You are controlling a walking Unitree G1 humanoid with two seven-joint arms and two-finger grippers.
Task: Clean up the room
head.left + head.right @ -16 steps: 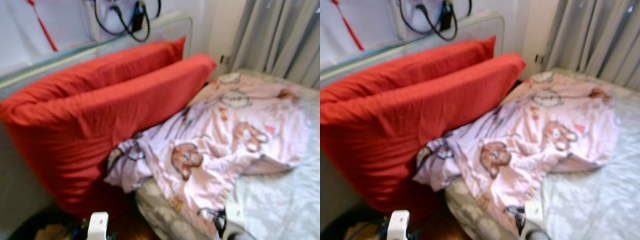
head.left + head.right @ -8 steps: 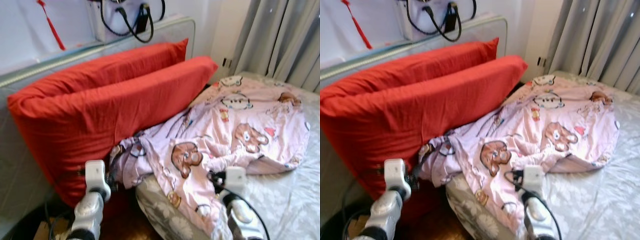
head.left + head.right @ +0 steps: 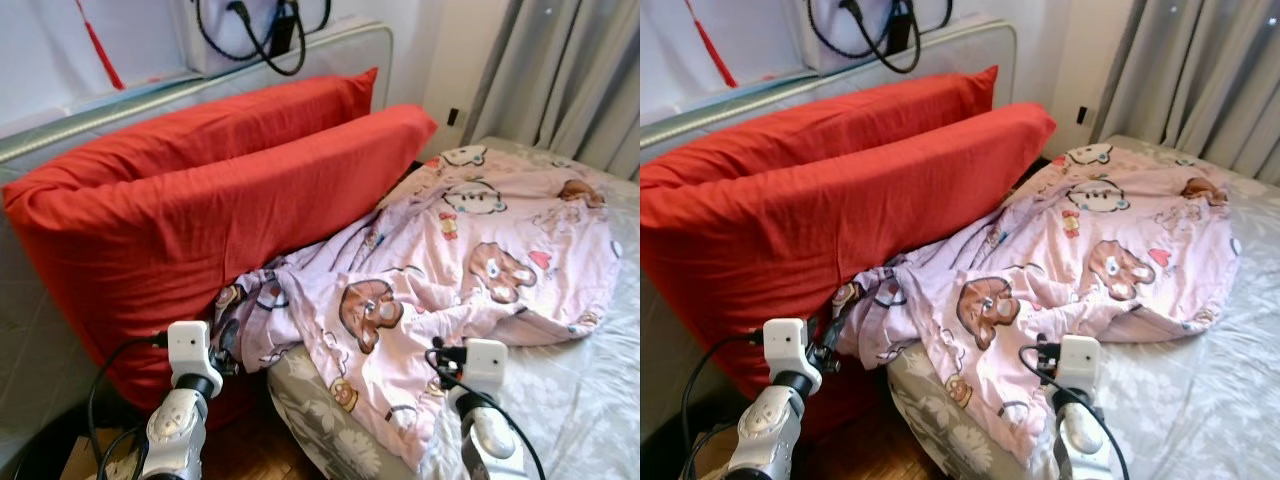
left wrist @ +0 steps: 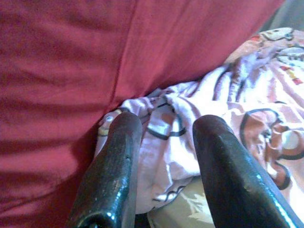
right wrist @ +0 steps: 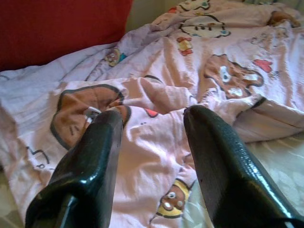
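Pink blanket (image 3: 470, 250) soft, light, floppy; pinch bunched corner beside red pillows (image 3: 200, 210). Left gripper (image 4: 164, 137), right gripper (image 5: 152, 128) both spread, empty

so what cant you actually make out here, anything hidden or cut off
- Bed under the pink cartoon blanket: the blanket covers most of the grey floral sheet.
- Behind the red pillows: they hide the lower headboard.
- Black cables on the wall: cut off by the top edge of the eye views.
- Left gripper, open, and right gripper, open: both wrist views cut off their finger bases.
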